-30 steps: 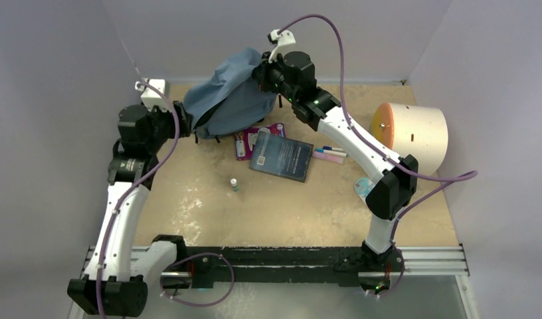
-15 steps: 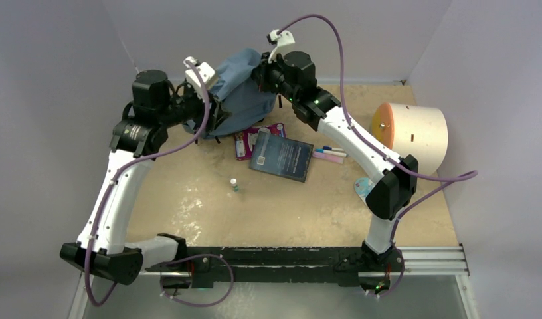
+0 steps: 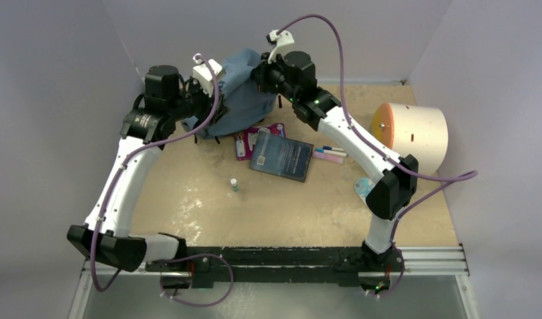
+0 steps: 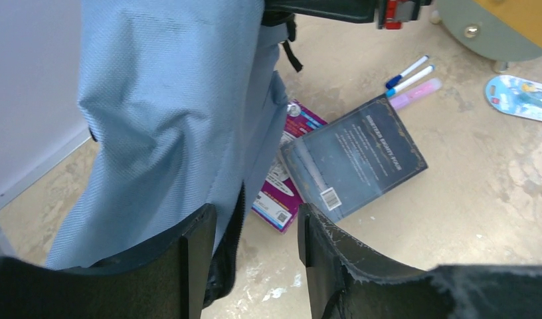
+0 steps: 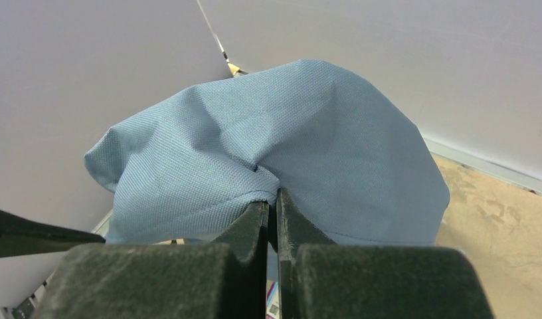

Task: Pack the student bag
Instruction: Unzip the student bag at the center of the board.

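Left jaws rose beside student bag [image 3: 245, 100], open; right jaws pinch its fabric

The bag [image 4: 169, 119] blocks the way ahead-left of the left arm's fingers [image 4: 198, 259]; a book [image 4: 355, 163] lies ahead, with bare surface [image 4: 467, 219] to the right.

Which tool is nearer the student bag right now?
Right. The right tool is shut on a fold atop the student bag; the left tool stands open beside its edge, contact unclear.
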